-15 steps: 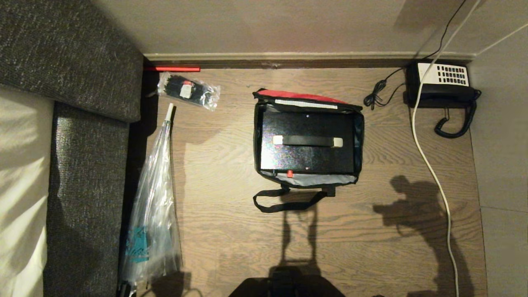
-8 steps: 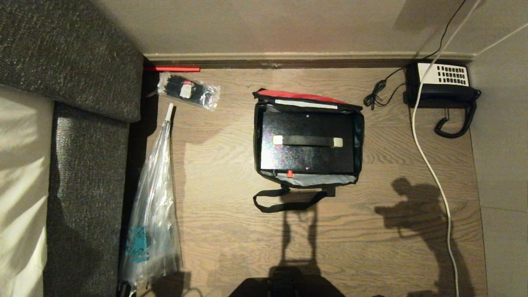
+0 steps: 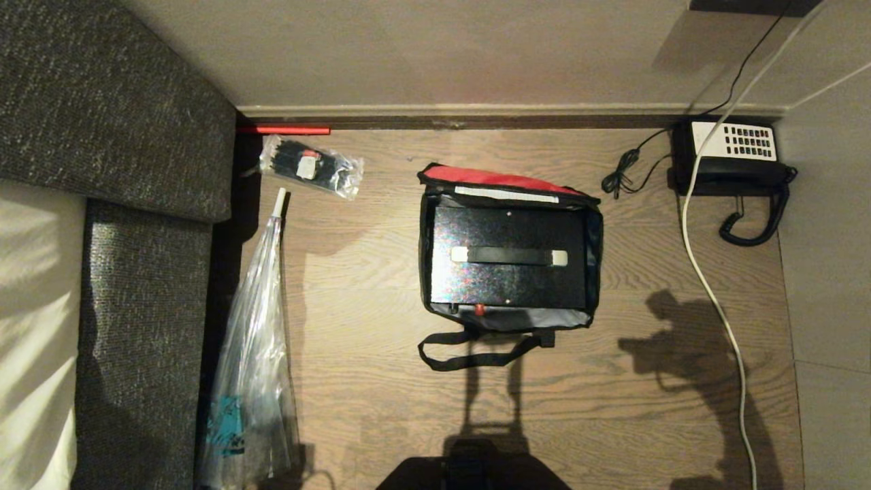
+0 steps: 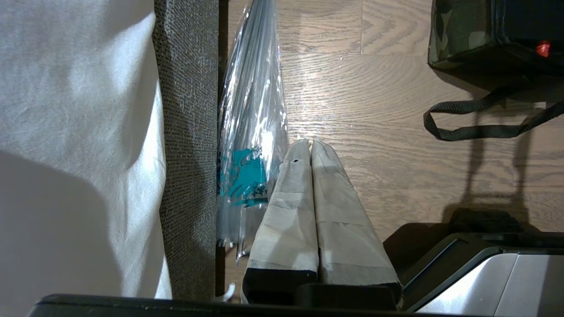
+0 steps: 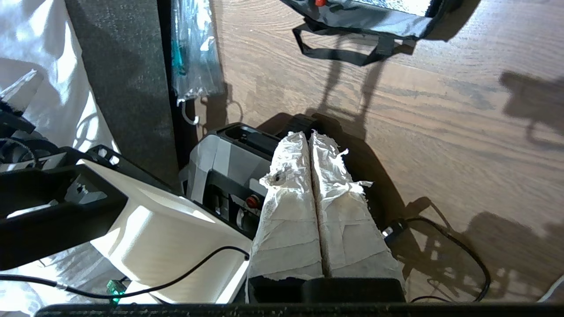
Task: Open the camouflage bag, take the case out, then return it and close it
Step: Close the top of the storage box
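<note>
Sitting open on the wooden floor [image 3: 381, 381], the bag [image 3: 595, 238] is resting a little way out from the skirting board [image 3: 476, 109], roughly midway between the sofa [image 3: 136, 136] on the left and the telephone [image 3: 731, 150] in the far right corner. Its red-edged lid [image 3: 497, 178] is lying folded back toward the wall, and the case [image 3: 507, 279] is lying inside it, filling nearly the whole opening, with its carry handle [image 3: 509, 256] facing up and a small red button [image 3: 480, 309] showing at the near edge. One black strap [image 3: 469, 350] is trailing loose on the floor at the near side of the bag.

Neither arm is showing from the head camera; only their shadows are falling across the boards near the bag and to its right. The left gripper [image 4: 312, 143] is hanging high beside the sofa's edge, its paper-wrapped fingers [image 4: 288, 193] pressed together on nothing, with a clear plastic umbrella [image 4: 253, 132] just beyond them and the bag's camouflage corner well off to one side. The right gripper [image 5: 310, 134] is hovering over the robot's own base [image 5: 229, 176], well short of the bag, its frayed wrapped fingers [image 5: 291, 189] also pressed flat together and gripping nothing.

A clear packet [image 3: 309, 158] is lying near the far left corner of the floor, by a red strip [image 3: 286, 130] at the skirting, and a white cable [image 3: 708, 272] is running down the right side past the telephone.
</note>
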Robot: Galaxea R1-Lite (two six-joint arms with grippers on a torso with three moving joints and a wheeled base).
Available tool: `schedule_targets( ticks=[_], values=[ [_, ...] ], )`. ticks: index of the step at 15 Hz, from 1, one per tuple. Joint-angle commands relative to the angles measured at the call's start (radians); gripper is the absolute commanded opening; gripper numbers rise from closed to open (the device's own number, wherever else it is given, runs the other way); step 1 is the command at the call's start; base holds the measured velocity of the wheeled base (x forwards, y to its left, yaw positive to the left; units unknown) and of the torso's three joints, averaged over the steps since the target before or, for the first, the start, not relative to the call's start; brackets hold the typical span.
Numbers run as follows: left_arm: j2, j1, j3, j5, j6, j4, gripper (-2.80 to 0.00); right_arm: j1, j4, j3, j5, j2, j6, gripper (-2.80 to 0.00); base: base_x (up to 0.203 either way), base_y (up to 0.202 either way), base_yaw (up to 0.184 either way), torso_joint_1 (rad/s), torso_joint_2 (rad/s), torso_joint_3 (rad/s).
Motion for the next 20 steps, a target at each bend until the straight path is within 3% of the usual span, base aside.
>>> schedule_targets(
  ticks=[1, 5, 10, 15, 18, 20],
  values=[
    [0.001, 0.0, 0.002, -0.001, 0.002, -0.001, -2.8, 0.0, 0.003, -0.001, 0.003, 0.003, 0.0, -2.8, 0.0, 0.0, 0.0, 0.0, 0.0, 0.0],
    [0.001, 0.0, 0.002, -0.001, 0.005, -0.001, -2.8, 0.0, 0.003, 0.011, -0.01, 0.013, 0.003, -2.8, 0.0, 0.0, 0.0, 0.0, 0.0, 0.0],
    [0.001, 0.0, 0.0, -0.002, 0.018, 0.0, -2.8, -0.001, -0.008, 0.028, -0.122, 0.118, 0.015, -2.8, 0.0, 0.0, 0.0, 0.0, 0.0, 0.0],
    [0.001, 0.0, 0.002, -0.004, 0.04, 0.002, -2.8, -0.001, -0.065, 0.048, -0.123, 0.195, 0.032, -2.8, 0.0, 0.0, 0.0, 0.0, 0.0, 0.0],
    [0.001, 0.0, 0.002, -0.001, -0.019, 0.0, -2.8, 0.0, -0.074, 0.068, -0.114, 0.2, 0.029, -2.8, 0.0, 0.0, 0.0, 0.0, 0.0, 0.0],
    [0.001, 0.0, 0.002, 0.001, -0.02, -0.001, -2.8, 0.0, -0.074, 0.082, -0.112, 0.198, 0.029, -2.8, 0.0, 0.0, 0.0, 0.0, 0.0, 0.0]
  ],
)
